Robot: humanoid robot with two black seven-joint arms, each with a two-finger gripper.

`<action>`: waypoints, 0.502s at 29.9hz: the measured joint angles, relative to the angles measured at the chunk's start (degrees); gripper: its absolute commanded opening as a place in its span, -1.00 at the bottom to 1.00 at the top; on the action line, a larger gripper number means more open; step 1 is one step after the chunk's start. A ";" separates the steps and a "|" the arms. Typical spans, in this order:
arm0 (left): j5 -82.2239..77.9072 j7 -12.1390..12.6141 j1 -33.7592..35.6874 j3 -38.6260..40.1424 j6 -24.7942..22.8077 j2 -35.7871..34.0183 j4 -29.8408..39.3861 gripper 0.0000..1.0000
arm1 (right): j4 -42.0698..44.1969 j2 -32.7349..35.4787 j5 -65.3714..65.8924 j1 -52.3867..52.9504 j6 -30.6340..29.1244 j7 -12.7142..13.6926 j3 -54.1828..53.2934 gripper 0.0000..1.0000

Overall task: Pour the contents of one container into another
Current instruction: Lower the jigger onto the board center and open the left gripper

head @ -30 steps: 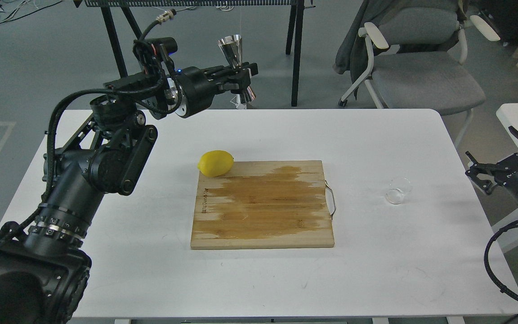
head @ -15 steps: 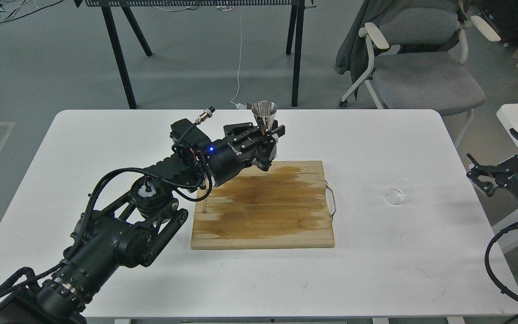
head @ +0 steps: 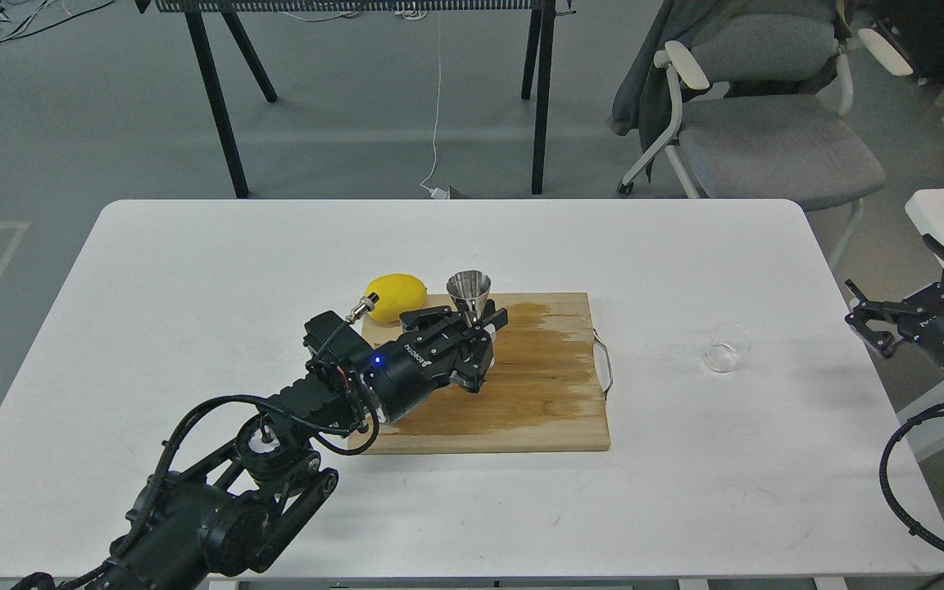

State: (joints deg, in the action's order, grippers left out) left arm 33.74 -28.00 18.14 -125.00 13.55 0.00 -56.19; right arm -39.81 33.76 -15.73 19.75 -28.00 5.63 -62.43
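The steel jigger [head: 469, 292] stands upright over the wooden cutting board [head: 537, 401], its open top cone showing above my left gripper [head: 476, 332], which is shut on its waist; the lower cone is hidden behind the fingers. Whether the jigger touches the board cannot be told. The small clear cup [head: 726, 347] sits on the white table to the right of the board, standing upright. My right gripper [head: 910, 307] is open beyond the table's right edge, a short way right of the cup.
A lemon [head: 395, 297] rests at the board's far left corner, just left of the jigger. The board has a metal handle [head: 603, 360] on its right side. An office chair [head: 759, 123] stands behind the table.
My left arm has swung the jigger down from high behind the table to low over the board beside the lemon. The right gripper and cup have barely moved.
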 measured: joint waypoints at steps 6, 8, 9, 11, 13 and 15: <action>0.02 0.00 -0.19 0.00 3.03 0.00 0.04 -0.84 | -0.27 -0.25 0.00 -0.14 0.00 0.00 0.05 0.99; 0.01 0.00 -0.20 0.00 2.74 0.01 0.21 -0.76 | -0.31 -0.69 0.00 -0.06 0.00 0.00 0.05 0.99; 0.01 0.00 -0.22 0.00 2.14 0.01 0.29 -0.71 | -0.34 -0.85 0.00 0.02 0.00 0.00 0.05 0.99; -0.05 0.00 -0.49 0.00 0.71 0.01 0.36 -0.64 | -0.35 -1.00 0.00 0.15 0.00 0.00 0.05 0.99; -0.17 0.00 -0.91 0.00 -0.12 0.00 0.39 -0.63 | -0.39 -1.03 0.00 0.17 0.00 0.00 0.05 0.99; -0.23 0.00 -1.09 0.00 -0.38 0.00 0.38 -0.63 | -0.45 -1.03 0.00 0.17 0.00 0.00 -0.05 0.99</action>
State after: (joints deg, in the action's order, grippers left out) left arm 33.51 -28.00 17.05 -125.00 13.17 0.00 -55.81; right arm -40.27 32.72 -15.73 19.93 -28.00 5.63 -62.48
